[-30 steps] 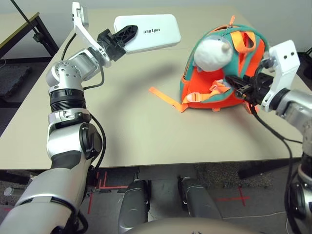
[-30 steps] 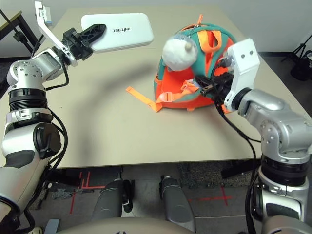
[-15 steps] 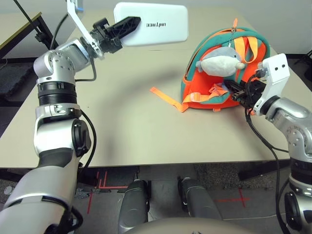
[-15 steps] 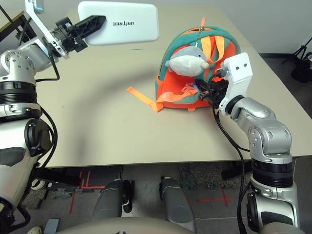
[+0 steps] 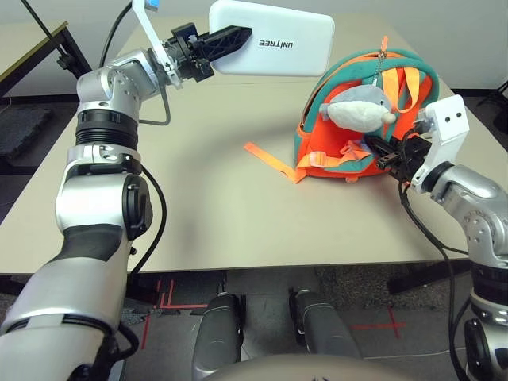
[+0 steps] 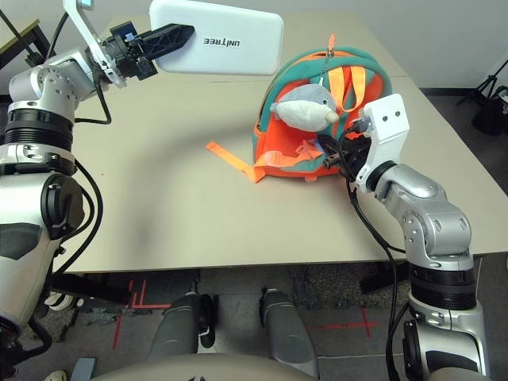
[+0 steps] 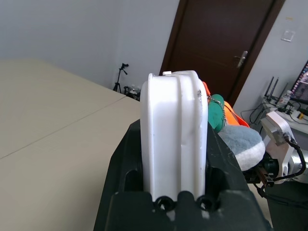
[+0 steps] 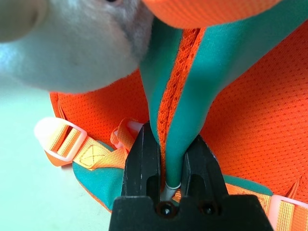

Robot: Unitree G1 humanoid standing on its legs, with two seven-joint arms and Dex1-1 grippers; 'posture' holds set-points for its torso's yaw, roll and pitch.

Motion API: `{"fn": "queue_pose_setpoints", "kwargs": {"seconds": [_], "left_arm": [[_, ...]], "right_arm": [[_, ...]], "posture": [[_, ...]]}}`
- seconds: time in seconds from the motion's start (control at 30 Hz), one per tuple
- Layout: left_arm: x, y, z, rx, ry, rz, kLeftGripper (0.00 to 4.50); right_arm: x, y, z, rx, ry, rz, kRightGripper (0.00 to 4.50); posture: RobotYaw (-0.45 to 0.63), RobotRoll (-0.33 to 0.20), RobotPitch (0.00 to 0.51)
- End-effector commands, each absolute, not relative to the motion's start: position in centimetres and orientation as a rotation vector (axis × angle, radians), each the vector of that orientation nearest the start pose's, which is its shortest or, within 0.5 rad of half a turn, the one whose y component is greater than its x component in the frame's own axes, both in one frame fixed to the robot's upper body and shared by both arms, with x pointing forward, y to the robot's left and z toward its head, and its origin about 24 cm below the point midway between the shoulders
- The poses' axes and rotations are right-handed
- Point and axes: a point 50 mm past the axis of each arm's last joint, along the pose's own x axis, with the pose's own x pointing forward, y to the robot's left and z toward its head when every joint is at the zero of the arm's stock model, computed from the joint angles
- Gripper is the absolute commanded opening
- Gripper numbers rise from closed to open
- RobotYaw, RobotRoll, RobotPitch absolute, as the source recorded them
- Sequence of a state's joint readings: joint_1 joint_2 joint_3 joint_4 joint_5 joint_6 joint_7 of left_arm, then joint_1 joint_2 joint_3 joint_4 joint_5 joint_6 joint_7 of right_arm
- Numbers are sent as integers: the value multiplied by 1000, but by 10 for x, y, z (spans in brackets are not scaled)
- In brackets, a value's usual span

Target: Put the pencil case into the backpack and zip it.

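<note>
case aloft at our left, backpack pinched at our right

from the head cameras, our left gripper (image 5: 230,40) holds the flat white rectangular pencil case with rounded corners (image 5: 274,48) high over the far side of the beige table (image 5: 214,198), one short end clamped between the black fingers, the dark lettering facing us. the case hangs beside and slightly above the small orange backpack with teal trim (image 5: 361,119), apart from it. the backpack sits upright on the table, a grey-white plush fish (image 5: 357,113) on its front and an orange strap (image 5: 270,159) trailing toward the table's middle. our right gripper (image 5: 389,155) is at its near right edge.

in the left wrist view, the case stands edge-on between our two fingers, gripped on both faces.

in the right wrist view, our fingers are narrowed on a fold of teal trim, pinching it.
</note>
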State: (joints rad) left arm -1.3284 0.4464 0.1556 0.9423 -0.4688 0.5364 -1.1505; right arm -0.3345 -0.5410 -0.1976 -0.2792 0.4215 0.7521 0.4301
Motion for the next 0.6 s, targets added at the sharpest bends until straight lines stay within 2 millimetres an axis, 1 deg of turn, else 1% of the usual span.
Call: {"fn": "queue_pose_setpoints", "kwargs": {"seconds": [0.03,0.3,0.43,0.5,0.6], "left_arm": [[388,153,293,-255,-96,-1199,1294],[387,152,288,-244,-58,-1236,1294],[389,148,274,-211,-3,-1241,1294],[390,143,265,-184,29,-1251,1294],[390,135,258,-175,58,-1280,1293]], "right_arm": [[285,-220,150,-94,193,394,257],[287,-219,150,-95,190,394,257],[288,-218,150,-95,187,396,257],[289,-217,149,-95,187,397,257],[289,-217,149,-96,187,399,257]], "posture": [[-245,0,91],[-245,0,93],[-245,0,94],[-245,0,94],[-250,0,93]]}}
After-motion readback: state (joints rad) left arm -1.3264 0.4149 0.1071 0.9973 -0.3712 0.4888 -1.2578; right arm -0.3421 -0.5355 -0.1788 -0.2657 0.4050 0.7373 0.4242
